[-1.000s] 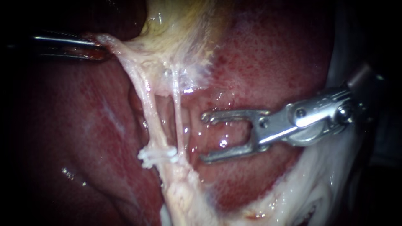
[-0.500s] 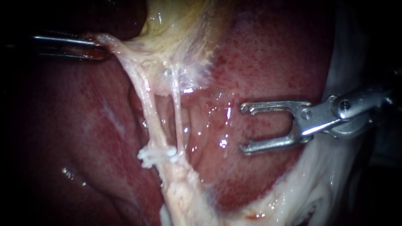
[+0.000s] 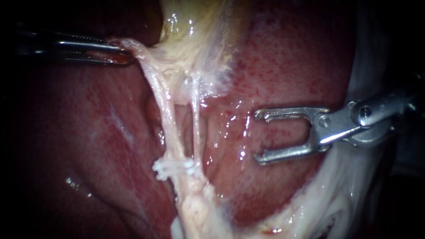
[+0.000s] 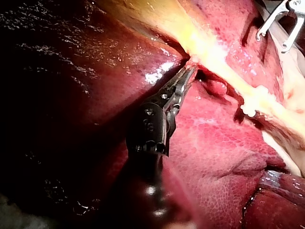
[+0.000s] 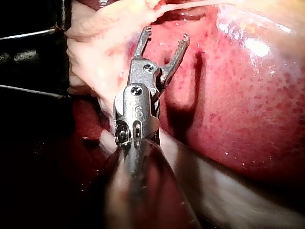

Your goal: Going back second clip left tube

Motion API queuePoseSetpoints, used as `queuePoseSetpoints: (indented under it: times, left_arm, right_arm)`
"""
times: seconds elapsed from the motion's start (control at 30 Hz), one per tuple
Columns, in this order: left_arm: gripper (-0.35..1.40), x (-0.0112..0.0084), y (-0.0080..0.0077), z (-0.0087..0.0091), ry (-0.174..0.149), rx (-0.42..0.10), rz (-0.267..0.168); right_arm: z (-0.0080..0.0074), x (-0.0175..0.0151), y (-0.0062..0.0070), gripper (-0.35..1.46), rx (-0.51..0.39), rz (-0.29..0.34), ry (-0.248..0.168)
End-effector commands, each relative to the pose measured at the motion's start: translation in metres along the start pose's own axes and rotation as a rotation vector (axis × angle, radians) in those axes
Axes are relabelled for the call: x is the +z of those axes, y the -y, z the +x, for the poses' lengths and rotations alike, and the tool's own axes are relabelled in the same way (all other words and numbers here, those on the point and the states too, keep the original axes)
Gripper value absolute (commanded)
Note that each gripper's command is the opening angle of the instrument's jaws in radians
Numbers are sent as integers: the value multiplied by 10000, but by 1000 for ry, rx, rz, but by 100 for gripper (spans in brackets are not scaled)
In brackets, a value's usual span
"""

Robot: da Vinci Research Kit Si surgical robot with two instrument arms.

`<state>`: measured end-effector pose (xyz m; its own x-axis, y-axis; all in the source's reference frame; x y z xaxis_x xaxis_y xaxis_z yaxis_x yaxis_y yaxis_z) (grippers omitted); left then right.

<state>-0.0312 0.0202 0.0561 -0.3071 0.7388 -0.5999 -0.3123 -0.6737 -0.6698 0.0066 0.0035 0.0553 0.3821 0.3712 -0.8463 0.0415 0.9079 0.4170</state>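
Our left instrument (image 3: 126, 55), at ten o'clock, has its end effector clamped on pale tissue (image 3: 138, 46) beside the gallbladder (image 3: 195, 35). Our right instrument (image 3: 256, 135), at three o'clock, holds its end effector open and empty over the liver (image 3: 287, 57), well apart from the left tube (image 3: 169, 119). A white clip (image 3: 173, 167) sits on that tube at seven o'clock.

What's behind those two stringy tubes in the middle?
Between the left tube and the right tube, wet red liver shows through the gap. Whatever lies right behind each tube, and behind the white clip, is covered.
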Motion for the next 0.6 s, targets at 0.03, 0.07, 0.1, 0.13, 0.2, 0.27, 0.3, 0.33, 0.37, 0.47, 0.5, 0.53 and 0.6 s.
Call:
queuePoseSetpoints:
  times: [0.03, 0.07, 0.1, 0.13, 0.2, 0.27, 0.3, 0.33, 0.37, 0.47, 0.5, 0.53, 0.6]
  left_arm:
    - [-35, 2, 2, -1, 0, 2, 1]
    - [-35, 4, 4, -2, 0, 3, 1]
    - [-35, 5, 6, -4, 0, 4, 1]
    - [-35, 7, 7, -6, 0, 5, 2]
    - [-35, 10, 9, -10, 0, 7, 4]
    - [-35, 13, 9, -13, -1, 3, 6]
    - [-35, 16, 9, -15, 3, 5, 2]
    - [-35, 18, 8, -16, 4, 5, 0]
    - [-35, 20, 7, -17, 7, 6, -1]
    - [-35, 25, 6, -21, 14, 3, -4]
    - [-35, 26, 6, -22, 14, 4, -7]
    - [-35, 28, 5, -23, 18, 0, -9]
    - [-35, 31, 4, -26, 20, -3, -15]
  right_arm:
    - [0, 0, 0, 50, 0, 0, 0]
    - [0, 0, 0, 50, 0, 0, 0]
    - [0, 0, 0, 50, 0, 0, 0]
    - [0, 0, 0, 50, -6, -1, 1]
    - [0, 0, 0, 50, -6, -1, 1]
    - [0, 0, 0, 50, -6, -1, 1]
    - [0, 0, 0, 50, -6, -1, 1]
    - [0, 0, 0, 50, -6, -1, 1]
    - [0, 0, 0, 50, -6, -1, 1]
    - [0, 0, 0, 50, -12, -1, 1]
    - [0, 0, 0, 50, -12, -1, 1]
    - [0, 0, 0, 50, -12, -1, 1]
    - [0, 0, 0, 50, -12, -1, 1]
